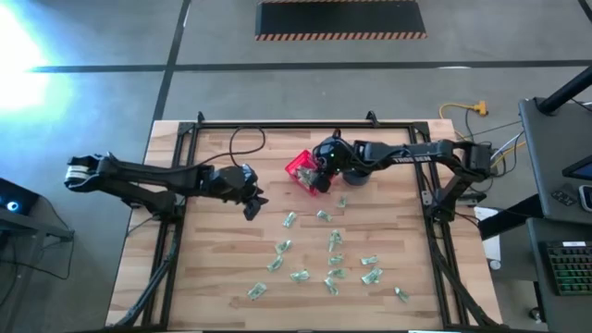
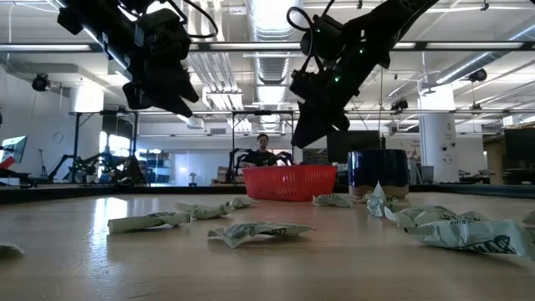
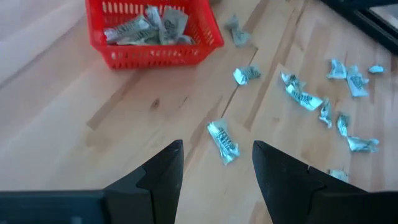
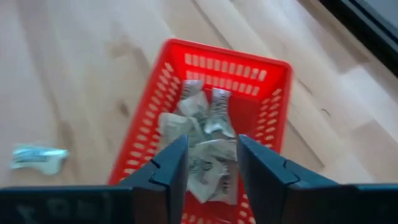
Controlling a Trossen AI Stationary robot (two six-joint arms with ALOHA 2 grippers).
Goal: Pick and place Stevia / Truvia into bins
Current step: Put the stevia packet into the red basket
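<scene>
Right wrist view: the right claw (image 4: 211,165) is seen directly above the red basket (image 4: 272,102), its two dark fingers parted with a gap between them and nothing gripped; a crumpled sachet (image 4: 210,171) shows in that gap, lying with several others heaped inside the basket. In the high view the right claw (image 1: 321,176) hangs over the same basket (image 1: 298,166) near the far middle of the bench (image 1: 213,259), with a dark blue mug (image 2: 378,173) just beside the basket. The left claw (image 1: 252,199) is held above the bench to the left of the basket and apart from it; in its wrist view the fingers (image 3: 163,171) are partly open and empty, with one loose sachet (image 3: 223,141) lying on the wood beneath the gap. Many more pale green and white sachets (image 1: 330,261) are scattered over the near half of the bench, well apart from the basket. A person (image 2: 263,147) is seen in the room beyond the bench.
</scene>
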